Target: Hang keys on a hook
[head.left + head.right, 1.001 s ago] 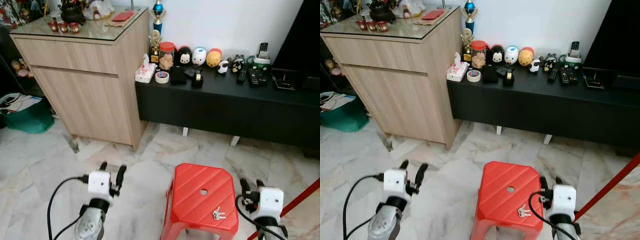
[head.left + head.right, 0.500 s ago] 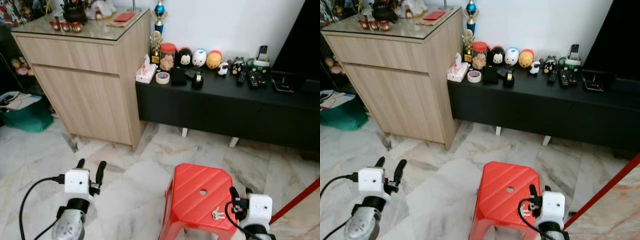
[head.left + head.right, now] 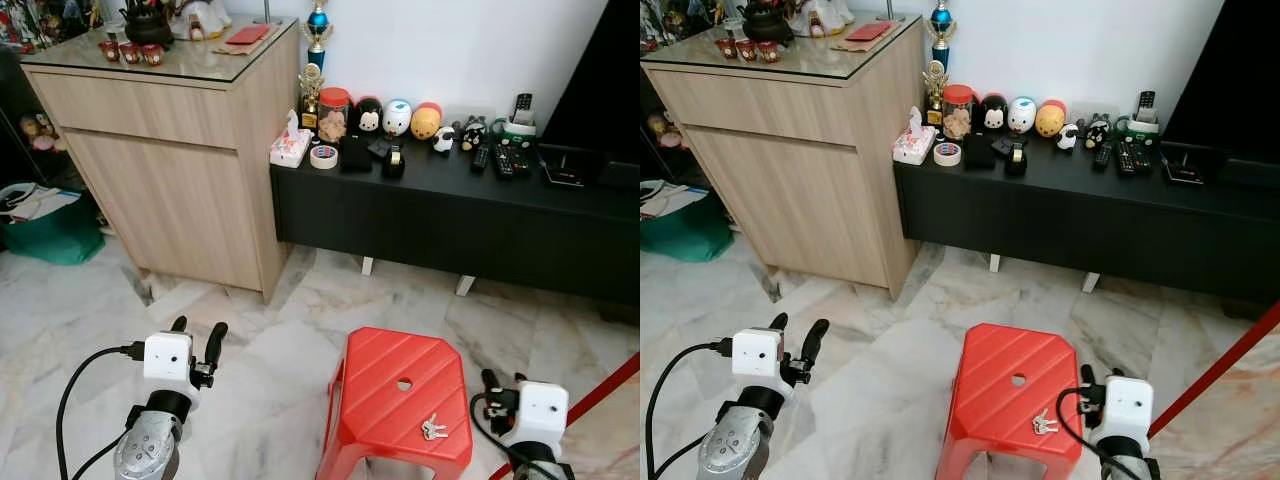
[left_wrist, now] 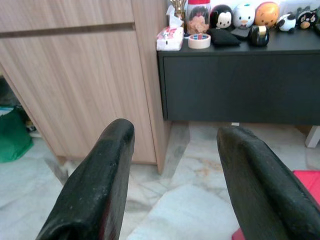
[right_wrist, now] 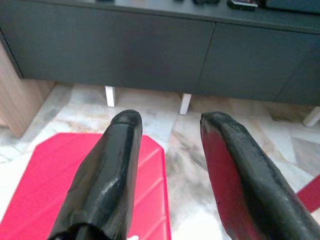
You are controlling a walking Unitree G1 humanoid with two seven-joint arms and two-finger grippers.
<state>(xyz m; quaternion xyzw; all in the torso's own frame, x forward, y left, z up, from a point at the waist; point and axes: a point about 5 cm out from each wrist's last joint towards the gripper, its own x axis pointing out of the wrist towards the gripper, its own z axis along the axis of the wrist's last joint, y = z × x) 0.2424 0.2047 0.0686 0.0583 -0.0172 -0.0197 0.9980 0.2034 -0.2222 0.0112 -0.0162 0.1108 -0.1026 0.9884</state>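
A small bunch of silver keys (image 3: 434,429) lies on the near right part of a red plastic stool (image 3: 385,382). My right gripper (image 3: 502,383) hovers just right of the stool, level with the keys, open with nothing between its fingers (image 5: 116,165). My left gripper (image 3: 198,332) is held over the marble floor left of the stool, also open and empty, its fingers (image 4: 95,185) pointing toward the wooden cabinet.
A light wooden cabinet (image 3: 170,150) stands at the back left. A long black low console (image 3: 460,215) runs along the wall, carrying toy figures, a tape roll and remotes. A green bag (image 3: 55,235) sits far left. A red pole (image 3: 600,395) slants at the right.
The camera has shifted slightly. My left gripper moved right, back toward the stool; my right gripper moved a little right and away from the stool's edge. The keys lie where they were.
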